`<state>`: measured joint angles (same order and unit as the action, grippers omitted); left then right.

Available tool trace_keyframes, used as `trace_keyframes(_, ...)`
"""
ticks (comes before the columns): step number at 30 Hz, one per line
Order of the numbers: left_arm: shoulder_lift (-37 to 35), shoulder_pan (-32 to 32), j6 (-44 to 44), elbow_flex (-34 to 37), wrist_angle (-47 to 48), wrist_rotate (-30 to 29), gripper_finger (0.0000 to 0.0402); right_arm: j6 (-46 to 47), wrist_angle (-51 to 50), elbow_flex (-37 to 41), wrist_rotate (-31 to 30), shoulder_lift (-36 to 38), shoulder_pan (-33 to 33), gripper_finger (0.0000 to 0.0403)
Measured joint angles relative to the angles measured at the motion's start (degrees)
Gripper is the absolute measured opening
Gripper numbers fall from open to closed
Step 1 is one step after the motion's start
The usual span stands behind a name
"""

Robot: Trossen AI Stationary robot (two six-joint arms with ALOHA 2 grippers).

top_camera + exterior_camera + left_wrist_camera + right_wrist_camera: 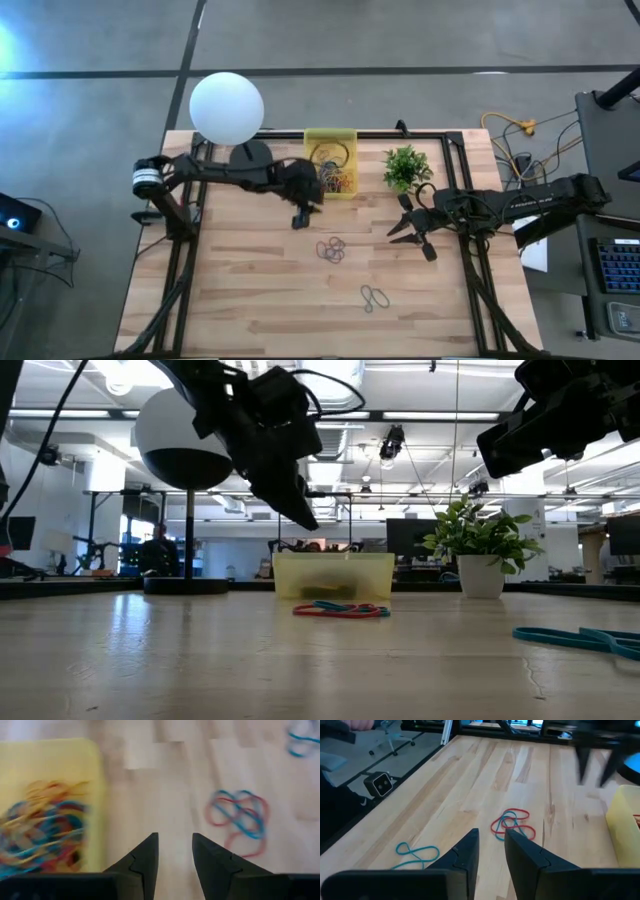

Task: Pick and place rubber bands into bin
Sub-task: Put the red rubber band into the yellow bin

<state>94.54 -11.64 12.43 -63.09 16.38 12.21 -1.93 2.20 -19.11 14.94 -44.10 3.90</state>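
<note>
A yellow bin (330,140) with tangled rubber bands (336,176) inside is seen at the table's far edge. The left gripper (303,214) hangs just beside it, jaws parted, empty. The right gripper (414,236), also parted and empty, is held near a red-and-blue cluster of bands (331,249) on the wood.

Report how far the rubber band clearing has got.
Done: a tangle of coloured rubber bands already lies in the translucent yellow plastic bin. In hand: nothing; the left gripper hangs open and empty just beside the bin, and the right gripper hovers open near the small green plant. Left: a red-and-blue cluster and a teal pair on the wooden table.
</note>
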Motion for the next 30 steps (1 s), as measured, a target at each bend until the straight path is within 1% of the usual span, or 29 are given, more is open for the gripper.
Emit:
trace_keyframes(6, 1.24, 6.07, 1.46, 0.76, -0.41, 0.34, 0.0103, -0.2, 0.04, 0.0, -0.02, 0.0, -0.02, 0.0074)
trace_keyframes(14, 4.61, 10.93, 1.4, 0.74, -2.08, -1.03, 0.0103, -0.22, 0.04, 0.02, -0.02, 0.0, -0.02, 0.0073)
trace_keyframes(21, 8.74, 12.26, 1.42, 0.33, -1.91, -2.55, 0.0102, -0.2, 0.12, 0.02, -0.02, 0.0, -0.01, 0.0079)
trace_keyframes(27, 10.82, 12.25, -1.54, 0.24, -1.92, -4.31, 0.0102, -0.2, 0.13, 0.02, -0.02, 0.0, -0.01, 0.0071)
trace_keyframes(30, 11.5, 12.3, -1.64, 0.25, -2.04, -4.57, 0.0102, -0.2, 0.13, 0.02, -0.02, 0.0, 0.0, 0.0069)
